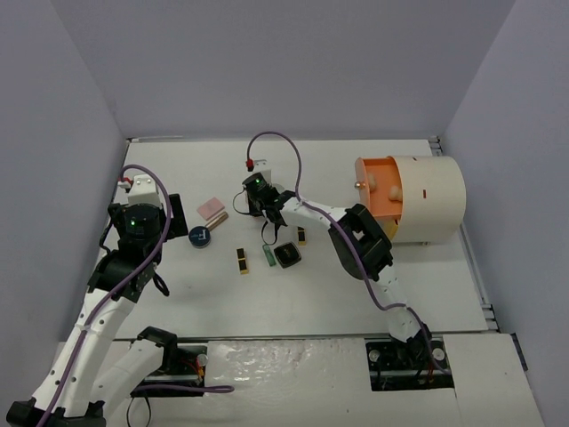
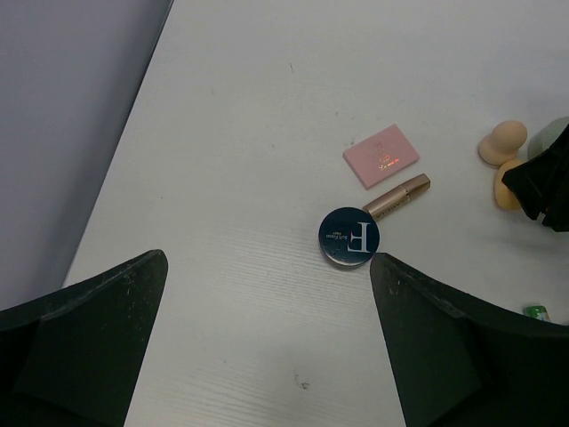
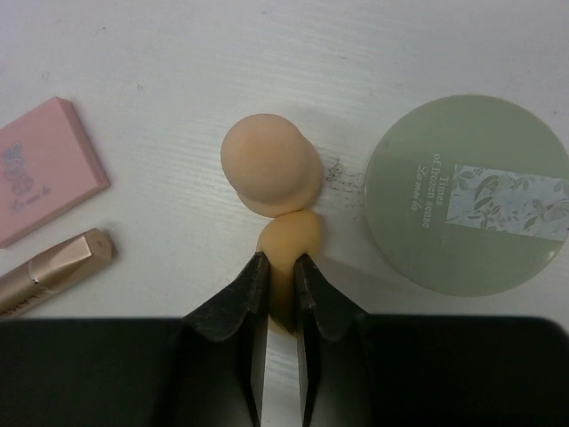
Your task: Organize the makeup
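Observation:
My right gripper [image 3: 281, 267] is shut on a peach-orange sponge [image 3: 292, 238] lying on the table. A second, paler sponge [image 3: 269, 165] touches it just beyond. A round green compact [image 3: 467, 194] lies to the right, and a pink palette [image 3: 40, 169] and a rose-gold tube [image 3: 53, 264] to the left. My left gripper [image 2: 267, 258] is open and empty above the table, just short of a dark blue compact [image 2: 349, 237]. In the top view the right gripper [image 1: 253, 200] is at the table's middle back and the blue compact [image 1: 200, 237] lies to its left.
Nearer the front lie two black-gold lipsticks [image 1: 243, 260] [image 1: 301, 235], a green tube [image 1: 268, 256] and a black compact [image 1: 287, 256]. A cream drum [image 1: 431, 200] at the right has an open orange drawer [image 1: 380, 209] holding two sponges. Grey walls enclose the table.

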Controlling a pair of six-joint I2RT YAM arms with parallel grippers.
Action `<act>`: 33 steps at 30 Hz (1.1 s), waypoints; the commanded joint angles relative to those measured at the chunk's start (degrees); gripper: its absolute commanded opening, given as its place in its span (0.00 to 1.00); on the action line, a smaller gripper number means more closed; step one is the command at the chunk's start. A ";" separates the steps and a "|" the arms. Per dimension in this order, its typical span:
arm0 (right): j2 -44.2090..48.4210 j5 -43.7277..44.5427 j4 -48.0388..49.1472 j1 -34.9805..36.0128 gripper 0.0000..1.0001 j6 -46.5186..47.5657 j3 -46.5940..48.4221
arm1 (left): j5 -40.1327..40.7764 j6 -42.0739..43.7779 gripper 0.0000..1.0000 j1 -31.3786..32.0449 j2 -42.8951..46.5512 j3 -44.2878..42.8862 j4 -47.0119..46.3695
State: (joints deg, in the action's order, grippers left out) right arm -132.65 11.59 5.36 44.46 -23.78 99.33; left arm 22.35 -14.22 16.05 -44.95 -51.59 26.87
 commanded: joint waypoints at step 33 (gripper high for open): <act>63.52 -6.25 -14.15 -30.78 0.00 17.18 -25.66 | -0.82 -1.16 0.97 -0.41 -1.37 -1.05 -2.53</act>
State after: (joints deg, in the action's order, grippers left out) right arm -70.29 8.57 -9.13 18.31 -7.37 75.29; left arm 21.83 -14.28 15.99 -46.02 -51.59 26.92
